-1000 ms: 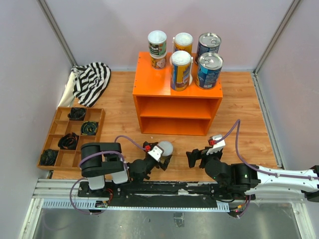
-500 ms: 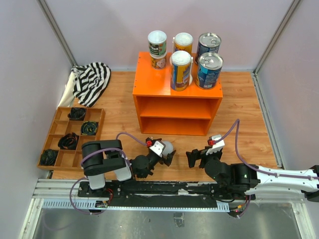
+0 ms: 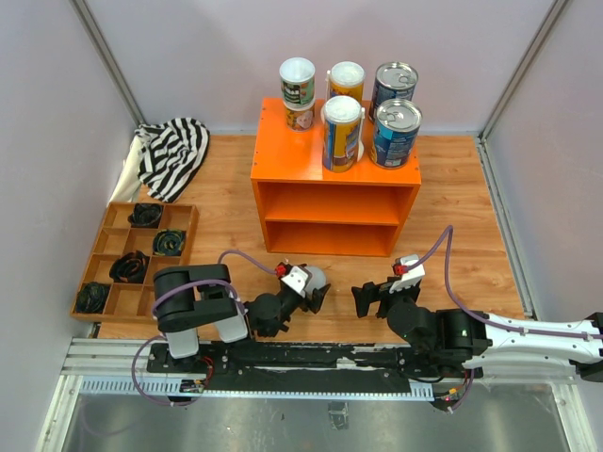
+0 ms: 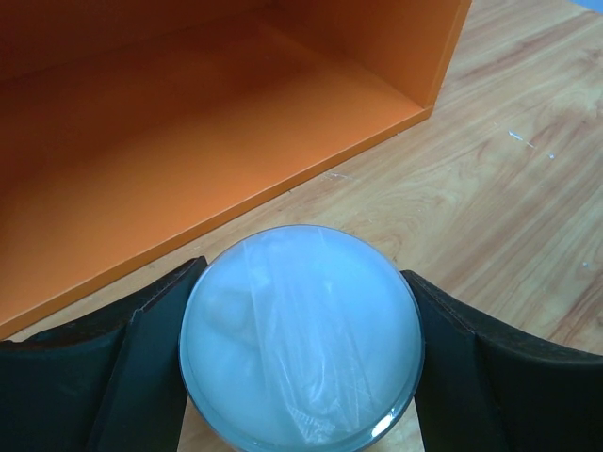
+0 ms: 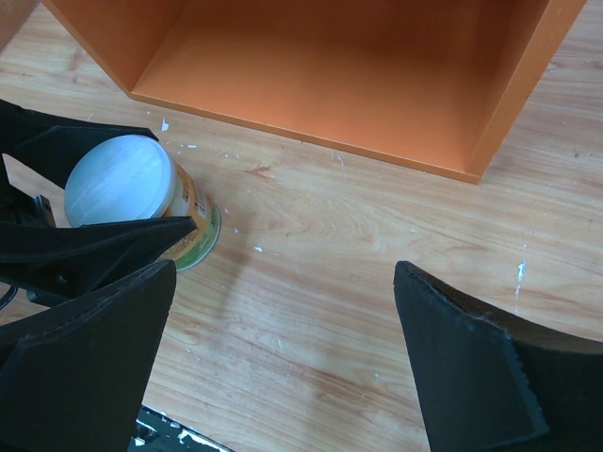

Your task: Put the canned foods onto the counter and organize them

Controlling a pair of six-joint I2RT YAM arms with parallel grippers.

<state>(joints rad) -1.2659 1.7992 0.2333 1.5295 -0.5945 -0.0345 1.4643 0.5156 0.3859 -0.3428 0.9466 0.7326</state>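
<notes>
left gripper (image 3: 313, 290) now clamps small can (image 4: 301, 334) (reaching low, forward), right gripper (image 5: 285, 273) wide, empty

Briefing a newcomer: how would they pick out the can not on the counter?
Find the orange counter. On the wooden floor before its open front stands a small can, white-lidded, between the left gripper's fingers. It alone is off the counter top.

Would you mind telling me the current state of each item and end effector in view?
Small can, upright on the table.
Left end effector, closed on the small can.
Right end effector, open, holding nothing.
Cans on the counter, upright on its top.
Counter, front shelves bare.
Striped cloth, crumpled.
</notes>
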